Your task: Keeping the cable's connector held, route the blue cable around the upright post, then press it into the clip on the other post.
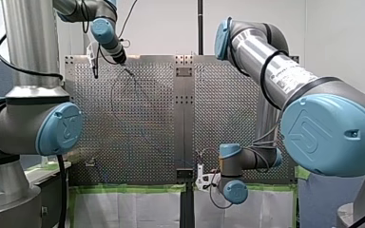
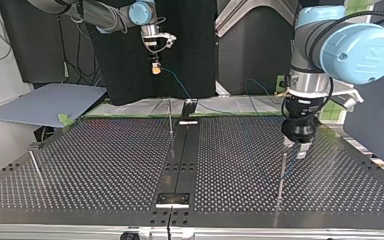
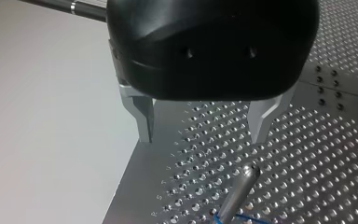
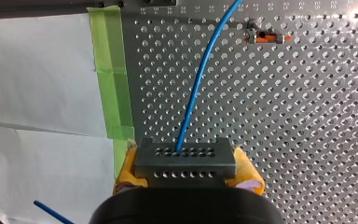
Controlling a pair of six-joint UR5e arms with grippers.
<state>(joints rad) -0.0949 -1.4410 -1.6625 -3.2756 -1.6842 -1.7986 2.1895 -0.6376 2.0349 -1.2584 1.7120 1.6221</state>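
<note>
1. At the top view's near left, a thin metal rod (image 2: 35,166) stands alone on the holey table (image 2: 105,165).
2. Farther back on that side, my right gripper (image 4: 187,169) is up high over the table's far edge. Its yellow pads (image 4: 127,170) are pinching the grey connector (image 4: 185,158) from both sides.
3. The blue cable (image 4: 196,88) comes out of the connector and runs ahead over the table. A small orange and silver clip (image 4: 263,36) sits near it, off to one side.
4. In the middle of the top view, far back, a thin post (image 2: 170,116) stands up.
5. At the top view's right, my left gripper (image 3: 203,137) hangs just above the upright post (image 3: 239,189). Its metal fingers (image 3: 144,119) are spread wide. Nothing is between them, and they do not touch the post.
6. A bit of the blue cable lies at the foot of that post. I cannot tell if it goes all the way round.
</note>
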